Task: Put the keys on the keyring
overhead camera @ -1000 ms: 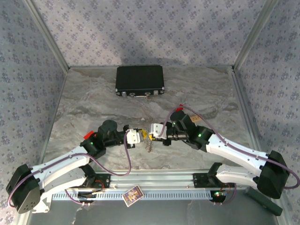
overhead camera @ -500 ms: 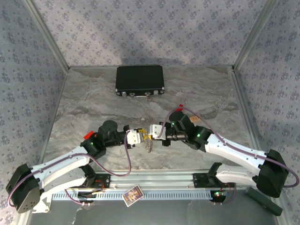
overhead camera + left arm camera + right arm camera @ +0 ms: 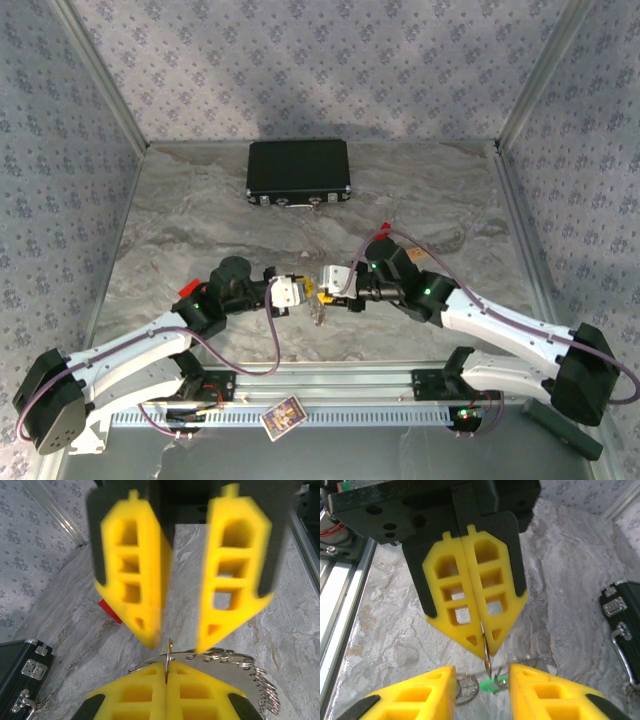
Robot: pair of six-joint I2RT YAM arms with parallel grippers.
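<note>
1. Two arms reach in over the grey marbled desk [image 3: 200, 215], and their two pincers meet tip to tip above its near middle.
2. The left pincer [image 3: 303, 291] has both yellow fingers [image 3: 452, 585] pressed together. They pinch one thin, brassy edge of the keyring [image 3: 488, 664], seen edge-on between the pads.
3. The right pincer [image 3: 322, 284] has both yellow fingers [image 3: 235, 575] spread, one on each side of that pinched edge. In the right wrist view a gap shows on either side of it.
4. There is one keyring [image 3: 240, 661]. A bunch of silvery loops hangs on it, too tangled to count, along with one beaded, chain-like strip. In the top view it trails down between the two pincers [image 3: 318, 312]. Whether its lower end touches the desk cannot be told.
5. Only one of the keys can be counted, a green key [image 3: 492, 684]. It lies under the pinched edge, between the right pincer's [image 3: 482, 671] fingers.
6. One red piece [image 3: 109, 611] lies on the desk beside the left arm. It is partly hidden behind a finger, so it cannot be told whether it is a key.
7. One black case [image 3: 298, 172] sits at the far middle of the desk, well apart from the pincers. Two silver latches show on it in the left wrist view.
8. One small picture card [image 3: 282, 416] rests at the near edge between the arm bases.
</note>
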